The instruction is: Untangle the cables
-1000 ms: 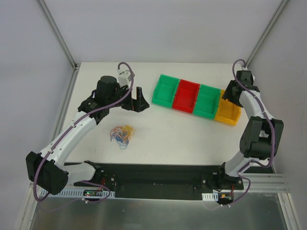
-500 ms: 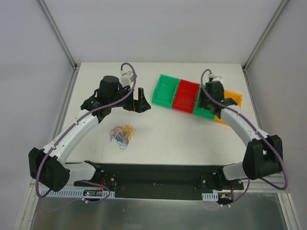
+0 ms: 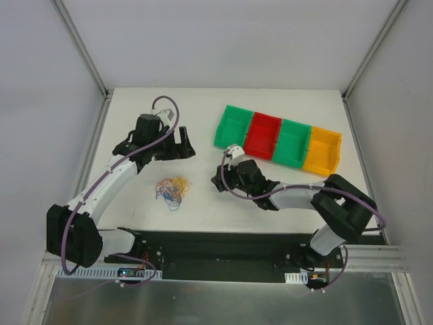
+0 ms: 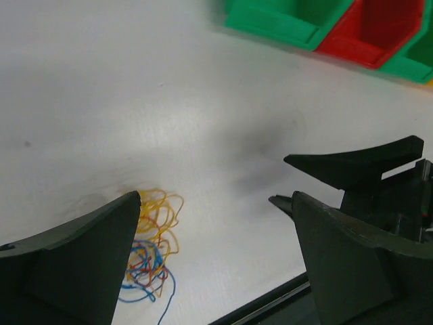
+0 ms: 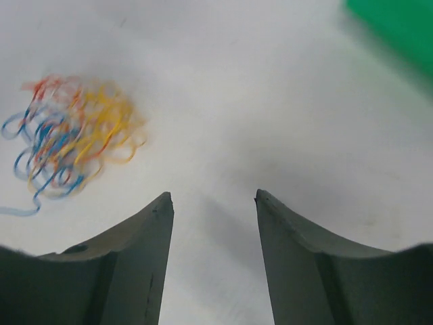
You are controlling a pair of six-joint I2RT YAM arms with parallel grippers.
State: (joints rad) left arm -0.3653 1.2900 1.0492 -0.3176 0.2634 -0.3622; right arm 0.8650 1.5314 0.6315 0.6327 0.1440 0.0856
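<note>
The cables (image 3: 173,189) lie as one small tangle of yellow, blue and red strands on the white table, near its front left. In the left wrist view the cables (image 4: 152,247) show low on the left, partly behind the left finger. My left gripper (image 3: 180,143) hangs open behind the tangle and touches nothing; its fingers (image 4: 215,198) are wide apart. My right gripper (image 3: 217,181) is low over the table to the right of the tangle. It is open and empty (image 5: 213,195), with the cables (image 5: 71,139) ahead on its left.
A row of bins stands at the back right: green (image 3: 233,126), red (image 3: 263,135), green (image 3: 293,142) and yellow (image 3: 321,150). The right gripper's fingers (image 4: 358,162) show in the left wrist view. A black rail (image 3: 223,247) runs along the near edge.
My right arm has swung from the yellow bin across to the middle of the table, near the tangle, its jaws narrowing. My left gripper has shifted a little to the left.
</note>
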